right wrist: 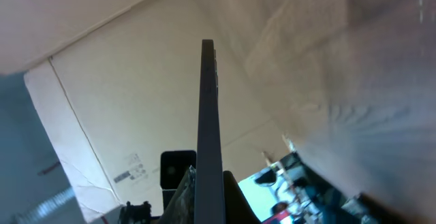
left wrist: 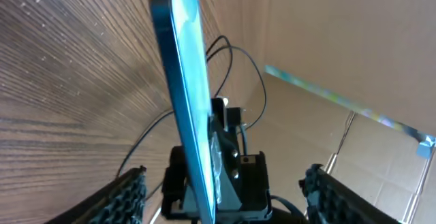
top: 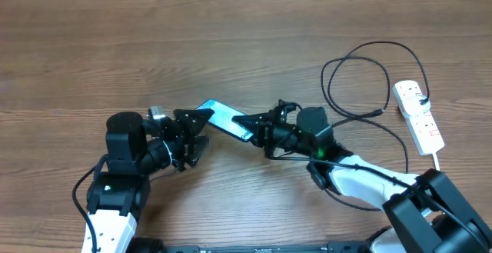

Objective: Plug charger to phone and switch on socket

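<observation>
Wood table [top: 231, 38] seen from overhead: phone [top: 223, 116] sits between both grippers. Right gripper [top: 252, 126] clamps the phone's right end, left gripper [top: 198, 128] is at its left end. Charger [top: 369, 76] loops right of the phone, socket [top: 419, 114] farther right.
Left wrist: phone edge-on, left fingers [left wrist: 126, 197] spread wide, not touching it.
Right wrist: phone edge pinched between right fingers [right wrist: 180, 190].

Overhead evenly lit, soft shadows; right wrist: phone [right wrist: 209, 135] edge sharp, background hazy, blurred.
</observation>
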{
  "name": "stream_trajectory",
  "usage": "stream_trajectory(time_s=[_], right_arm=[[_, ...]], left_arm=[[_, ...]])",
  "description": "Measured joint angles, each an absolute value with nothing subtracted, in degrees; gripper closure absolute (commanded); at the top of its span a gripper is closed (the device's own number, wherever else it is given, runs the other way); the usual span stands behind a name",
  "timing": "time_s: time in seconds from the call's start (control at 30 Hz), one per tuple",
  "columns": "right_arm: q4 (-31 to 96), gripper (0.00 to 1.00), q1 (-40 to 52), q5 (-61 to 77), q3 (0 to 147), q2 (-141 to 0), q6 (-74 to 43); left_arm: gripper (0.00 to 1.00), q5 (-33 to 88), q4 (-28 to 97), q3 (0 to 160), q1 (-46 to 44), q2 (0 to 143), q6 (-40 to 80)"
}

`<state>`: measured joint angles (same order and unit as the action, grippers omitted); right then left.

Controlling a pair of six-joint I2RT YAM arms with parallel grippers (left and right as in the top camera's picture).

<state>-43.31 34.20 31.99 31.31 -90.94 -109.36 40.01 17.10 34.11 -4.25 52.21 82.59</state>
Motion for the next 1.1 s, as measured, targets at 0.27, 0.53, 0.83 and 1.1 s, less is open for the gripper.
stream_trajectory(time_s=[0.27, 0.53, 0.83, 1.1], right_arm=[[-50.06, 0.96, 35.31, 30.57, 31.29, -90.94, -115.72], [-52.77, 0.96, 38.39, 30.46, 31.29, -90.94, -115.9], [-52.38, 0.96, 42.15, 30.5, 31.29, -90.94, -115.9], [-52.45, 0.96, 42.48, 30.46, 31.29, -90.94, -115.85]], left_arm=[[0.35, 38.92, 17.08, 34.11, -4.43, 52.31, 82.61], [0.45, 37.89, 17.12, 34.11, -4.43, 52.31, 82.61], [0.68, 37.32, 17.1, 34.11, -4.43, 52.31, 82.74], [0.76, 37.23, 17.15, 34.11, -4.43, 52.31, 82.83]])
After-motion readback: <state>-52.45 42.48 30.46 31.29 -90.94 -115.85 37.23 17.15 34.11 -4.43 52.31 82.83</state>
